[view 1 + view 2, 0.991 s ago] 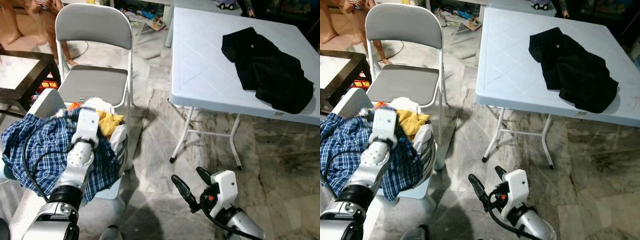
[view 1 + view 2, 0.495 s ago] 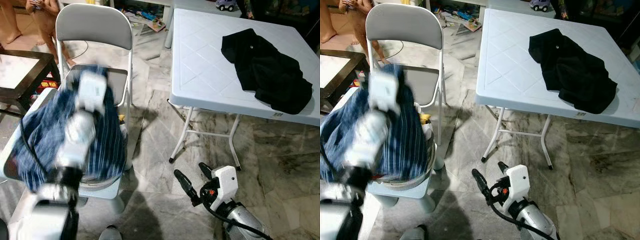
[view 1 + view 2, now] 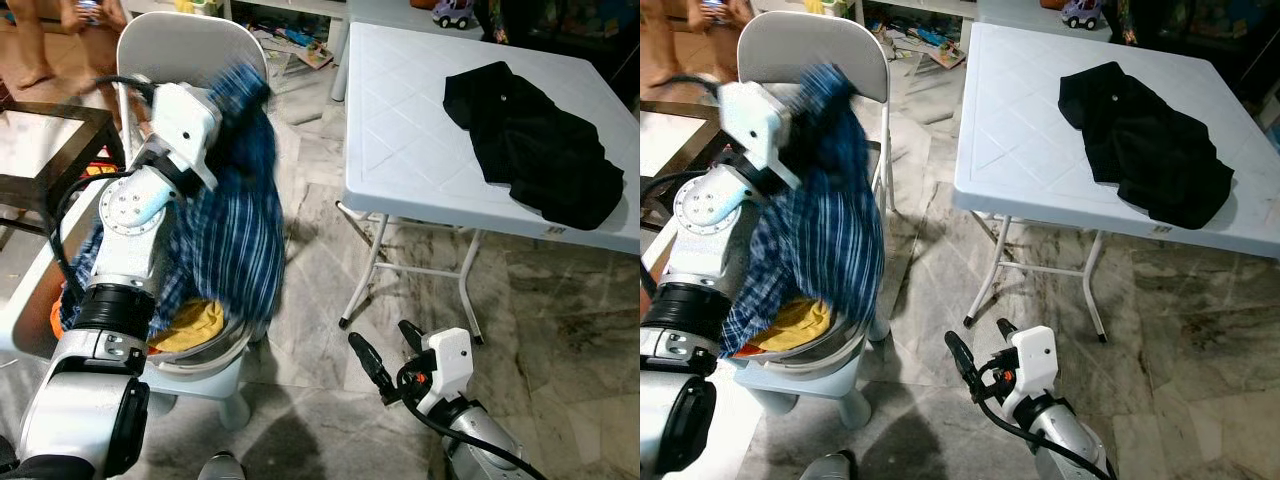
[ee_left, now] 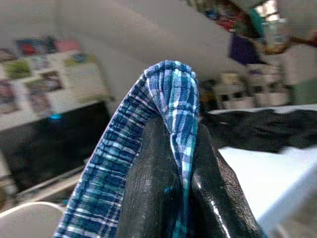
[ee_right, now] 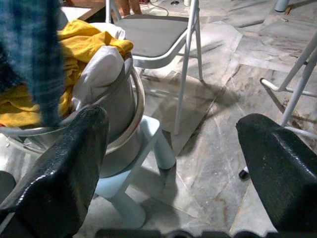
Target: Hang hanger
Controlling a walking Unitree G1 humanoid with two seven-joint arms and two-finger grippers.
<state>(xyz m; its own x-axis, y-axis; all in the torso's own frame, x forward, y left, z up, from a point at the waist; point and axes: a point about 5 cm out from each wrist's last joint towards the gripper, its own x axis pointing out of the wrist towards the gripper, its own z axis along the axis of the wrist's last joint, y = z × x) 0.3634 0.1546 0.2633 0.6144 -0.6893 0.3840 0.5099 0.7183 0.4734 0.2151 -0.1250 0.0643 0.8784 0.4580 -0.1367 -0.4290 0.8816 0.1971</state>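
Right gripper [image 3: 385, 362] low over floor, fingers spread, idle. Left gripper [image 4: 173, 163] raised, clamped on fold of blue plaid shirt [image 3: 225, 230], hem trailing into laundry basket [image 5: 130, 101]. I see no hanger. My advice: lift higher, clear basket rim, carry toward white table [image 3: 400, 130] beside black garment [image 3: 540, 140].

No legible text, label or number anywhere.

One folding chair [image 3: 190, 45], one white table [image 3: 420, 140], at least three garments
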